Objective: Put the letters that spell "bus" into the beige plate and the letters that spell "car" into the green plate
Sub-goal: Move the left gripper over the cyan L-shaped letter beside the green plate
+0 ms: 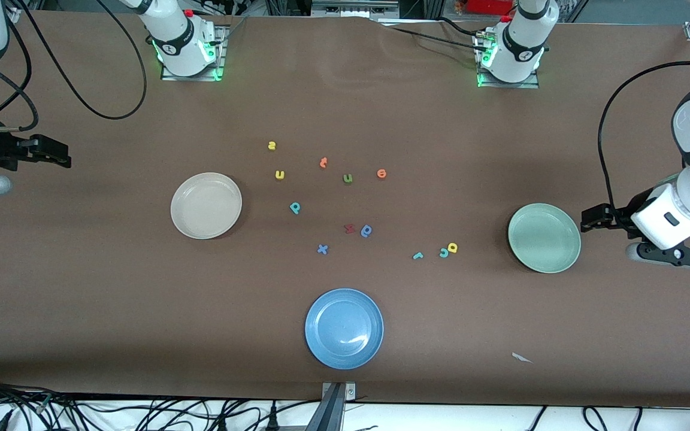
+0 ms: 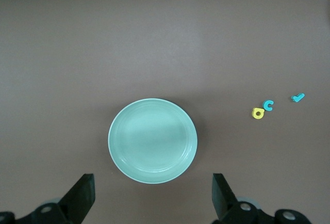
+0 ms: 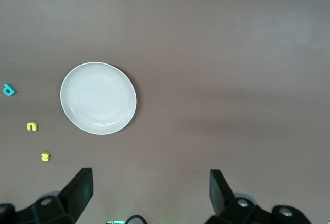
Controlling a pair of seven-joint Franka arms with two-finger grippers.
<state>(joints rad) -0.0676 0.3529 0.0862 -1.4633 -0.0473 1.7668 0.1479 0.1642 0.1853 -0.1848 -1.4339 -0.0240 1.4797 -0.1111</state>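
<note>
The empty beige plate [image 1: 206, 205] [image 3: 98, 98] lies toward the right arm's end, the empty green plate [image 1: 544, 237] [image 2: 152, 140] toward the left arm's. On the table between them lie a yellow "s" [image 1: 271, 145] [image 3: 45, 156], yellow "u" [image 1: 280, 175] [image 3: 32, 126] and teal "b" [image 1: 295, 208] [image 3: 9, 90]. Closer to the green plate are a teal "r" [image 1: 417, 255] [image 2: 297, 98], teal "c" [image 1: 444, 252] [image 2: 268, 105] and yellow "a" [image 1: 453, 246] [image 2: 258, 113]. My left gripper [image 1: 593, 218] [image 2: 152, 195] hangs open beside the green plate. My right gripper [image 1: 57, 154] [image 3: 150, 193] hangs open over bare table at its end.
A blue plate [image 1: 344, 328] sits near the table's front edge. Mid-table lie other letters: two orange [image 1: 323, 162] [image 1: 381, 173], a green "u" [image 1: 348, 178], a red one [image 1: 349, 228], a blue "q" shape [image 1: 366, 230], a blue "x" [image 1: 322, 249]. A paper scrap [image 1: 521, 358] lies nearer the camera than the green plate.
</note>
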